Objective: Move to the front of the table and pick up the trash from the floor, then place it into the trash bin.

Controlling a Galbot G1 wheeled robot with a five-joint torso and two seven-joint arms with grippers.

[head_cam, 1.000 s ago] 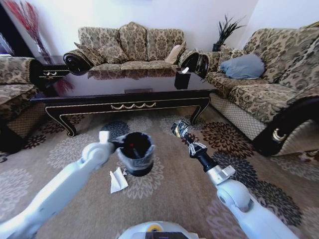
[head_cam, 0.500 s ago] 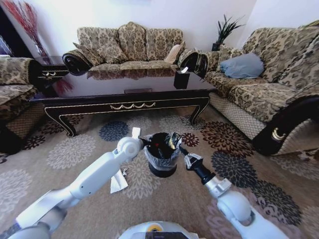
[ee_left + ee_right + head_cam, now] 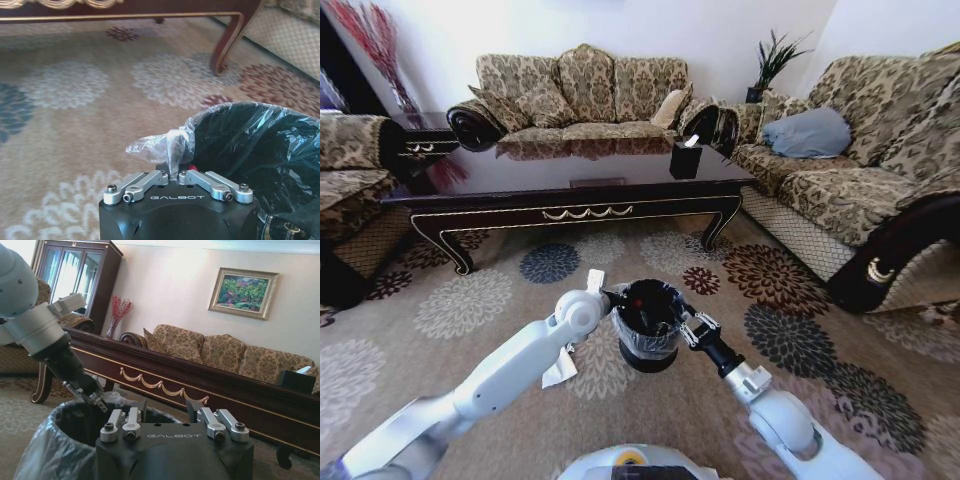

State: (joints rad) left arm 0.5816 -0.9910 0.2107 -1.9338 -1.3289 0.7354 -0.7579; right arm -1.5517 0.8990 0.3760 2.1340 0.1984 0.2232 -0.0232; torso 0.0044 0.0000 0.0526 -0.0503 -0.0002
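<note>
My left gripper (image 3: pixel 613 297) is shut on the plastic liner at the rim of the black trash bin (image 3: pixel 648 328) and holds it over the carpet. In the left wrist view its fingertips (image 3: pixel 172 170) pinch a fold of that liner beside the bin (image 3: pixel 250 150). From the other side, my right gripper (image 3: pixel 672 319) reaches over the bin's mouth, open (image 3: pixel 166 410), with nothing between its fingers. A red bit (image 3: pixel 638 300) shows inside the bin. One piece of trash, a white paper (image 3: pixel 557 366), lies on the floor under my left arm. The table (image 3: pixel 570 190) stands beyond.
Patterned sofas line the back (image 3: pixel 585 95), the right (image 3: pixel 860 170) and the left edge (image 3: pixel 345 160). On the table top stands a black square box (image 3: pixel 685 158). A small dark side table (image 3: pixel 420 140) fills the back left corner. Open carpet lies around the bin.
My left arm swung the bin to the right, toward the right gripper. The right gripper came down from above to the bin's mouth, and the wrapper it held has left its fingers.
</note>
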